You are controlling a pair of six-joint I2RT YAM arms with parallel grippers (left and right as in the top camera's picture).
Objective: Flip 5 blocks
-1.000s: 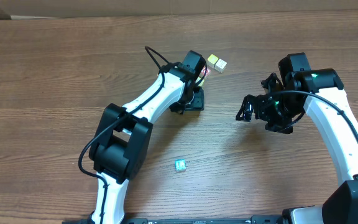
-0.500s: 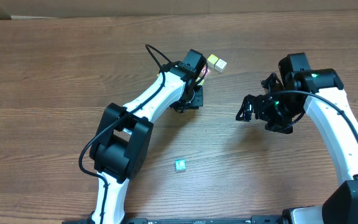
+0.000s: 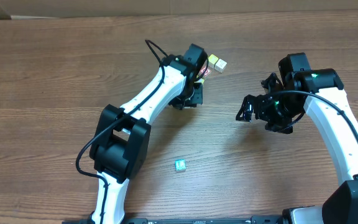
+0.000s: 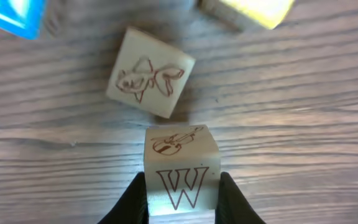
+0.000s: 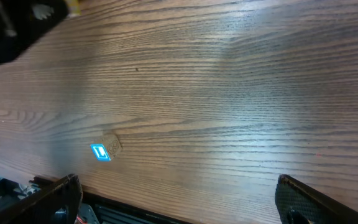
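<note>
Closed the left gripper (image 4: 182, 208) down over the last second, from wide apart to clamped on the W block (image 4: 182, 171), and nudged the left arm (image 3: 154, 93) a little farther up the table (image 3: 55, 74) toward the cluster of blocks (image 3: 215, 62); left the right arm (image 3: 334, 124) and the lone teal block (image 3: 180, 165) unmoved

From the left wrist: black fingers (image 4: 132, 199) pressed against both side faces of the W block, a red W on the near face, a small violin-like drawing on the face above. Cannot tell whether lifted or resting on the wood. Just beyond, close to one corner of it, a goldfish block (image 4: 151, 79), cream-faced, lying askew to the grain. Farther back and cut by the frame edge, a blue block (image 4: 8, 12) at upper left and a yellow block (image 4: 247, 9) at upper right, both blurred

From overhead: cluster near the far middle of the table, partly hidden under the left wrist, only yellow, cream and red-pink faces peeking out. Teal block alone on bare wood, well apart from the cluster, nearer the robot's side. Right gripper (image 3: 246, 111) hanging to the right of the cluster, jaws spread wide, clasping nothing; in the right wrist view, its two fingers (image 5: 48, 199) at the lower corners and the teal block on the wood beyond them, printed letter too small to read
</note>
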